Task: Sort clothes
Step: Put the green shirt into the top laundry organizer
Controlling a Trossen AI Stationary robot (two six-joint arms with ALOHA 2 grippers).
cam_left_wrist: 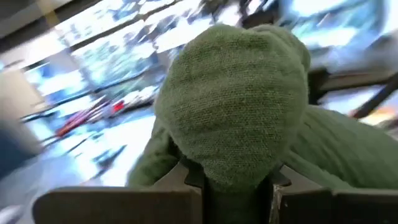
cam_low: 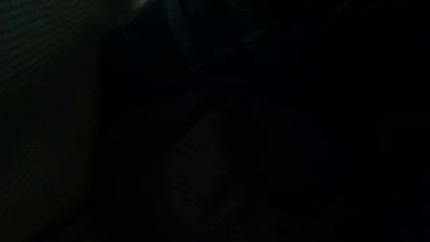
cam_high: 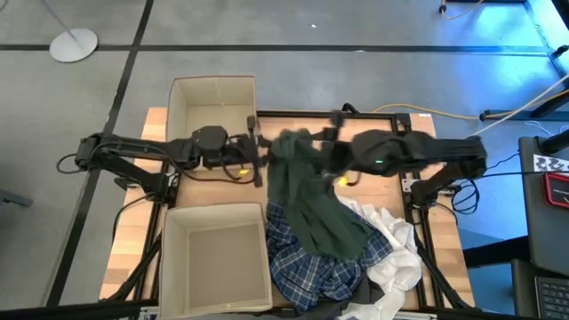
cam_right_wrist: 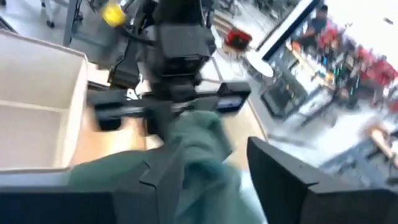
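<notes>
A dark green garment (cam_high: pixel 316 209) hangs between my two grippers over the middle of the table. Its lower part lies on a blue-and-white plaid shirt (cam_high: pixel 298 267) and a white garment (cam_high: pixel 396 262) piled at the near right. My left gripper (cam_high: pixel 260 153) is shut on the green garment's left end, which fills the left wrist view (cam_left_wrist: pixel 236 99). My right gripper (cam_high: pixel 327 149) meets the green garment from the right, with green cloth (cam_right_wrist: pixel 208 155) between its fingers. The low view is dark and shows nothing. My left gripper pinches a bunched fold of the green garment (cam_left_wrist: pixel 236 177) between its two fingers, coming level from the table's left. The cloth bulges out past the fingertips in several layers. My right gripper has a bunch of the green cloth (cam_right_wrist: pixel 199 171) between its two fingers, coming level from the table's right, close to my left gripper (cam_right_wrist: pixel 177 106). The garment hangs slack below both grippers.
A beige fabric box (cam_high: pixel 213 107) stands at the far left and another beige fabric box (cam_high: pixel 213 258) at the near left, both open at the top. A small yellow tag is fixed on each of my grippers.
</notes>
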